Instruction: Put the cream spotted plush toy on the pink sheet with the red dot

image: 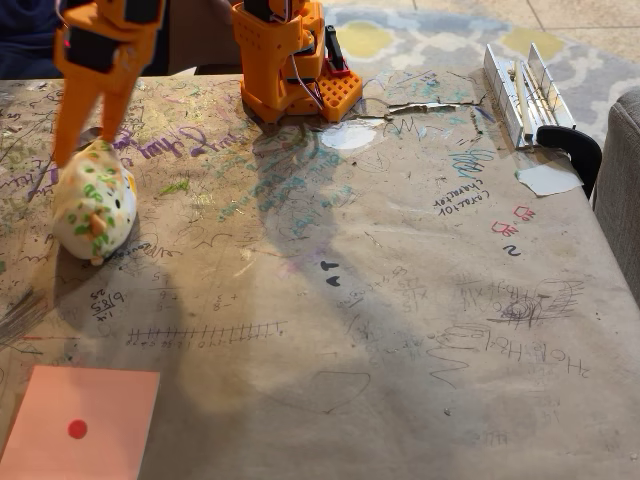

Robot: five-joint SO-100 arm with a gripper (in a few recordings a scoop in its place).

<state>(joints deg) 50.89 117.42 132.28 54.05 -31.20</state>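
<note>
Over at the far left of the scribbled brown table (400, 300), the cream spotted plush toy (92, 203) sits under the orange gripper (85, 150). The plush's long axis runs roughly from far to near; green and orange spots cover its rounded back. The gripper's two orange fingers come down from above, one on the left flank of the toy, the other at its top. The jaws stand narrow around the upper part of the plush, touching it; I cannot tell whether they truly clamp it.

The pink sheet with the red dot (85, 395) lies flat at the near left corner, well apart from the toy. The arm's orange base (285, 60) stands at the far edge, centre.
</note>
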